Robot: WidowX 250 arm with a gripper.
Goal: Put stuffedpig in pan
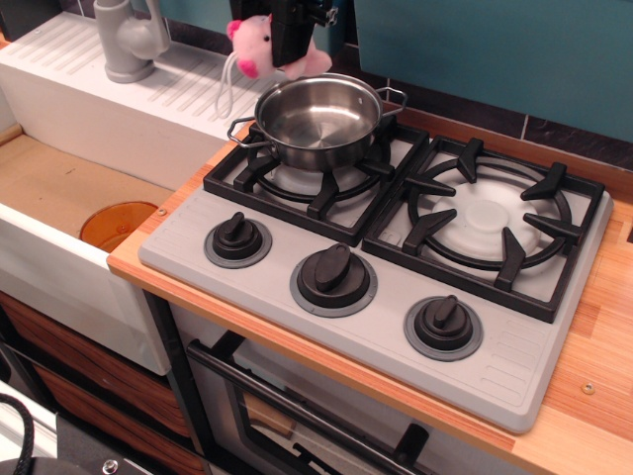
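Observation:
The stuffedpig (254, 44) is a light-pink plush with a hot-pink snout, held in the air at the top of the view. Its white string loop (226, 84) hangs down on its left. My black gripper (291, 42) is shut on the pig and reaches in from the top edge. It hangs just above the far left rim of the pan (317, 121). The pan is a shiny steel pot with two wire loop handles. It stands empty on the back left burner of the stove.
The grey stove top (247, 287) has black grates and three black knobs (334, 277) along its front. A white sink with a grey tap (129, 38) and an orange bowl (117, 224) lies to the left. A teal wall stands behind.

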